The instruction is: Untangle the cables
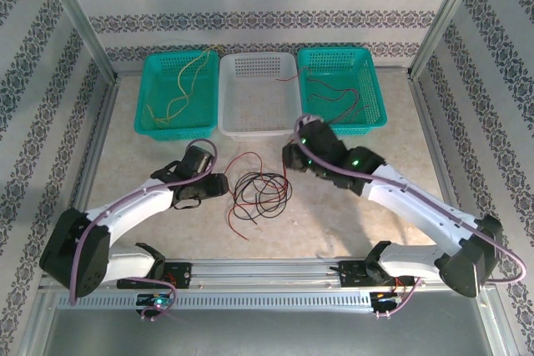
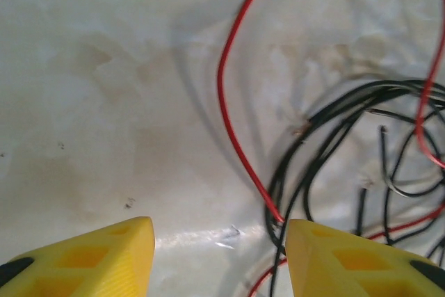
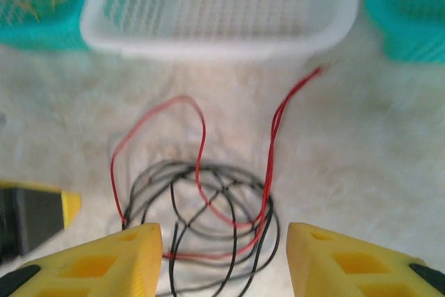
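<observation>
Left gripper (image 2: pixel 220 241) empty — left basket (image 1: pixel 177 133) holds yellow cables (image 1: pixel 179 99).

Reaches with the left arm (image 1: pixel 125 206) from its base up and inward, ending in the left gripper (image 1: pixel 219 186) just left of the cables (image 1: pixel 260 192). Shows yellow fingers (image 2: pixel 104 255) spread apart there, nothing between them. Stretches the right arm (image 1: pixel 417 206) inward too, wrist bent, with the right gripper (image 1: pixel 288 156) just right of the cables and a little beyond them. Keeps its fingers (image 3: pixel 348 262) parted and empty.
</observation>
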